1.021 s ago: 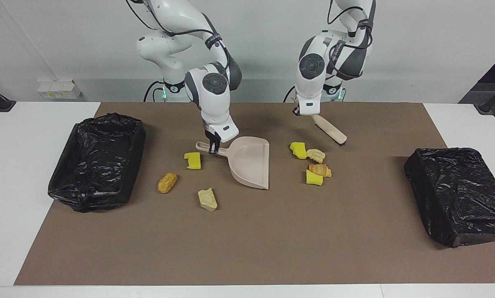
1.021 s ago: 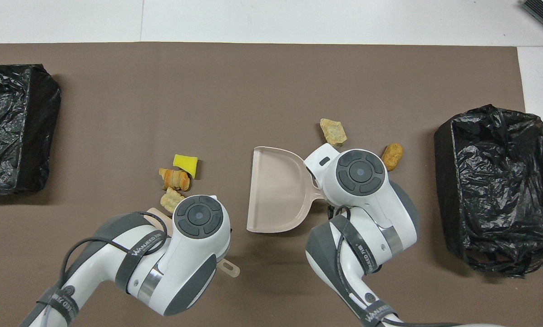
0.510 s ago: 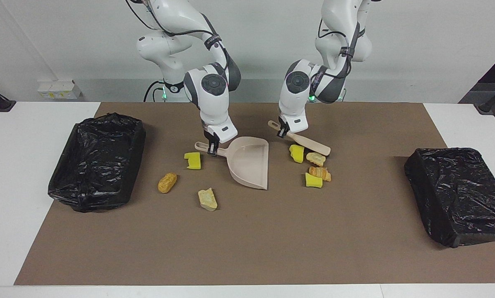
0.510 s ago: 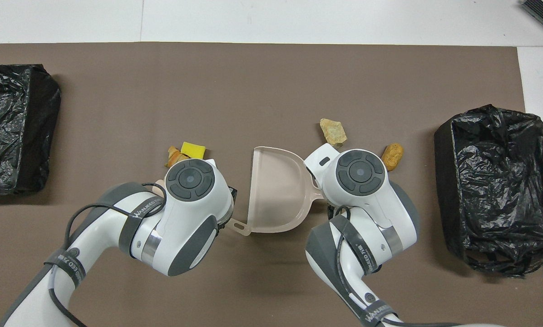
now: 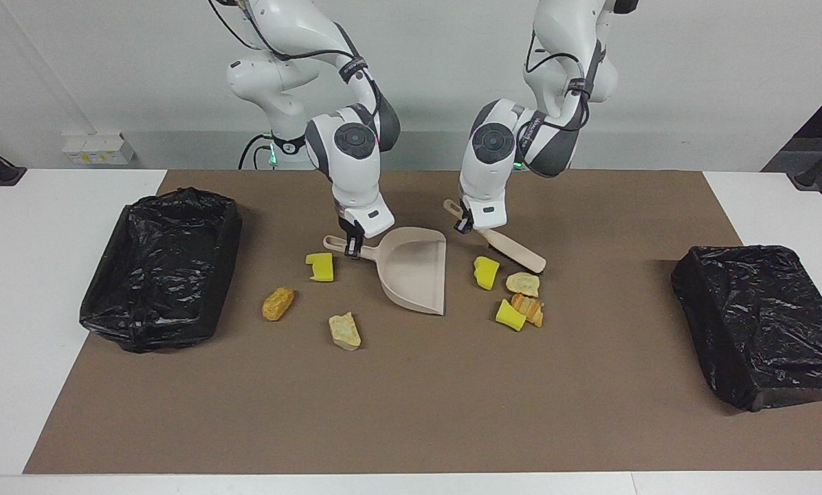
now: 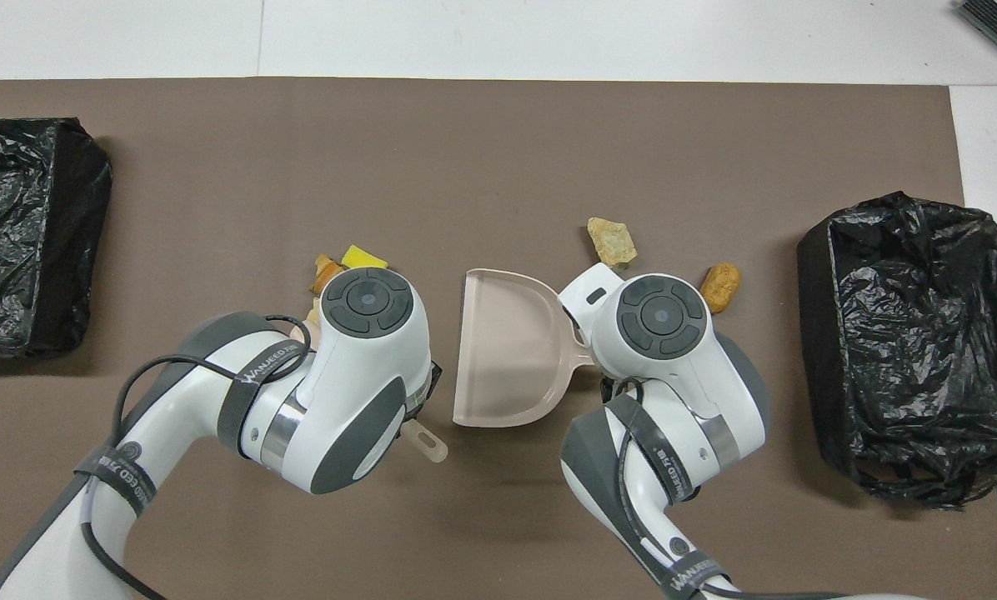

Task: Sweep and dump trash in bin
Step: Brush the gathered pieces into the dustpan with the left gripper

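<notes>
Right gripper (image 5: 351, 249): you are seeing it clamped on the handle of the dustpan (image 5: 414, 271), which is lying flat on the brown mat (image 5: 411, 412), its wide mouth facing the left arm's end of the table.
Left gripper (image 5: 463, 225): it is gripping the handle of the brush (image 5: 514, 251); the brush is slanting down to the mat, its head just beside the nearest scraps. You cannot really tell if the head is touching them.
Trash by the brush: four pieces are lying close together, a yellow chunk (image 5: 485, 272), a tan lump (image 5: 523, 282), a second yellow chunk (image 5: 510, 315) and an orange-brown lump (image 5: 532, 309) touching it. They are sitting near the dustpan mouth but apart from it.
Trash by the dustpan handle: a yellow chunk (image 5: 320, 267) is lying just beside the handle; an orange-brown lump (image 5: 278, 303) and a beige lump (image 5: 344, 331) are farther from the robots.
Bins: one black-lined bin (image 5: 160, 265) is standing at the right arm's end, open; another black-lined bin (image 5: 761, 323) is at the left arm's end.
</notes>
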Controlling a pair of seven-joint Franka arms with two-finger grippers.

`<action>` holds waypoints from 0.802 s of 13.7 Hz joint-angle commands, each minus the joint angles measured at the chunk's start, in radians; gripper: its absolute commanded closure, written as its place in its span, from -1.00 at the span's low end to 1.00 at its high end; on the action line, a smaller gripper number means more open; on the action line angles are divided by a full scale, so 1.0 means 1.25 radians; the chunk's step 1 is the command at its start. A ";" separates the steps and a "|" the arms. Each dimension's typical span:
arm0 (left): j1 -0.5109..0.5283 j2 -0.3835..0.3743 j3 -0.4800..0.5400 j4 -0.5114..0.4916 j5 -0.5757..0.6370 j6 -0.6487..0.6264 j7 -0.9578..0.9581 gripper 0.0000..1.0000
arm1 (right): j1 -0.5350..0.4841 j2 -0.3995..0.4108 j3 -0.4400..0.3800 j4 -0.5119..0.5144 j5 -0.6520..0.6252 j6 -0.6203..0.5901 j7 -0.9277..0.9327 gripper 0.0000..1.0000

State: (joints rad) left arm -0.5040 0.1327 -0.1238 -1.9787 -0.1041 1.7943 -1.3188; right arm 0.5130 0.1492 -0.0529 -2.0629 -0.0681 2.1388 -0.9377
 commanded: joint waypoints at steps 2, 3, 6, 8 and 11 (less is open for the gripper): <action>0.072 -0.050 0.008 0.000 0.004 -0.048 0.214 1.00 | -0.009 -0.015 0.007 -0.015 -0.017 -0.009 0.031 1.00; 0.102 -0.053 0.008 0.001 0.004 -0.048 0.280 1.00 | -0.008 -0.015 0.007 -0.015 -0.017 -0.010 0.031 1.00; 0.181 -0.042 0.009 -0.001 0.045 0.015 0.495 1.00 | -0.008 -0.015 0.007 -0.015 -0.017 -0.010 0.032 1.00; 0.218 -0.041 0.009 -0.018 0.048 0.071 0.636 1.00 | -0.007 -0.015 0.007 -0.015 -0.017 -0.010 0.032 1.00; 0.258 -0.044 0.009 -0.055 0.057 0.095 0.864 1.00 | -0.007 -0.015 0.007 -0.015 -0.017 -0.010 0.032 1.00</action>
State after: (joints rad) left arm -0.2127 0.0932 -0.0997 -2.0000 -0.0562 1.8775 -0.3754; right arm 0.5130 0.1492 -0.0527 -2.0636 -0.0681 2.1382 -0.9330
